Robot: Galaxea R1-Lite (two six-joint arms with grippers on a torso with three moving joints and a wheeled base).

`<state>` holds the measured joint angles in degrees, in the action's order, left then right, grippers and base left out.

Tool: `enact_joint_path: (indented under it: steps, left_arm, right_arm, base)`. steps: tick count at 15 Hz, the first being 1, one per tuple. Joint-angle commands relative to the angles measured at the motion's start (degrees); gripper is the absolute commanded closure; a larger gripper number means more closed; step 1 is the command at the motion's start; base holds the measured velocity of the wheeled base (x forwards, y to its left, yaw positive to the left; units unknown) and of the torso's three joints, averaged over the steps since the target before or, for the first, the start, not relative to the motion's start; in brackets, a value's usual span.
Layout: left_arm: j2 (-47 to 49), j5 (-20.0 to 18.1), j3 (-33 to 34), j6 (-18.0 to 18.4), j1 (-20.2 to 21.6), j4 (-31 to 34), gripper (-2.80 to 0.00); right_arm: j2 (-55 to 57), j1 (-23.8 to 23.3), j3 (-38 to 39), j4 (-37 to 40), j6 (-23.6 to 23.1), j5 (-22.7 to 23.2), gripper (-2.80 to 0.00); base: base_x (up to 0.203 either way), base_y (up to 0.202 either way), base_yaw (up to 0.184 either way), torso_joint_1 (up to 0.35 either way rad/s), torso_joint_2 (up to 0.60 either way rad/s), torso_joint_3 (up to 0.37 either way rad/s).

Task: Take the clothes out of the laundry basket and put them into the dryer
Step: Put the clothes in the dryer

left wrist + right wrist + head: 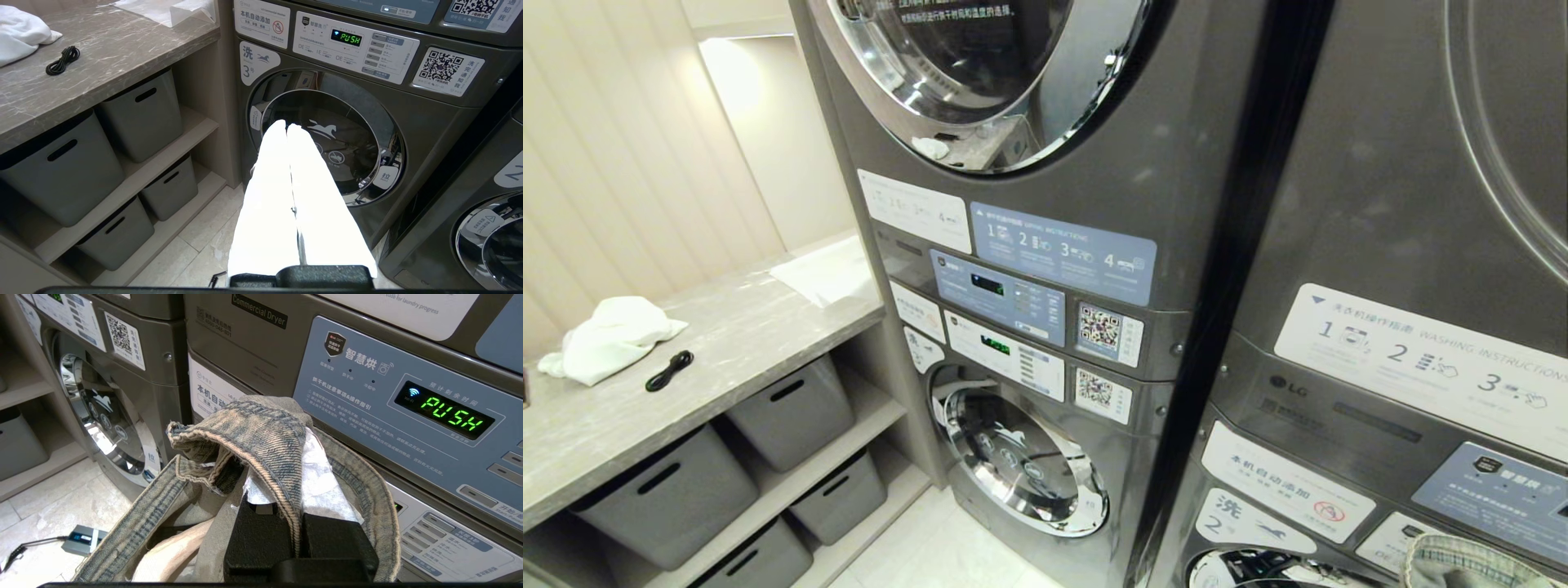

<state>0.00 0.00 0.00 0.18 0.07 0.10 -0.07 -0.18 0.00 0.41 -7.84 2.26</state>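
My right gripper (295,514) is shut on a faded blue denim garment (253,433), whose hem runs between the black fingers, with their white coverings beside it. The denim drapes over the fingers and hides their tips. It hangs in front of the right stack's dryer control panel (408,408), which displays PUSH. A corner of the denim (1462,567) shows at the bottom right of the head view. The left stack's upper drum opening (980,82) sits at the top of that view. My left gripper (287,128) is shut and empty, pointing at the lower washer door (327,143). The laundry basket is out of view.
A stone-topped counter (727,327) on the left carries a white cloth (609,335) and a coiled black cable (670,370). Grey storage bins (792,408) fill its shelves. A small grey device with a cord (83,538) lies on the tiled floor.
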Motion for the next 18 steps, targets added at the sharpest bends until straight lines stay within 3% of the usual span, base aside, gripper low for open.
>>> enact_joint_path:
  steps: [1, 18]
  left_arm:
    - [-0.1, 0.0, 0.1, 0.0, 0.0, 0.0, 0.0]
    - [-0.1, 0.0, 0.1, 0.1, 0.0, 0.0, 0.0]
  right_arm:
    - [0.0, 0.0, 0.0, 0.0, -0.1, 0.0, 0.0]
    - [0.0, 0.0, 0.0, 0.0, -0.1, 0.0, 0.0]
  base:
    - [0.0, 0.0, 0.0, 0.071, -0.14, -0.076]
    - [0.0, 0.0, 0.0, 0.059, -0.11, -0.057]
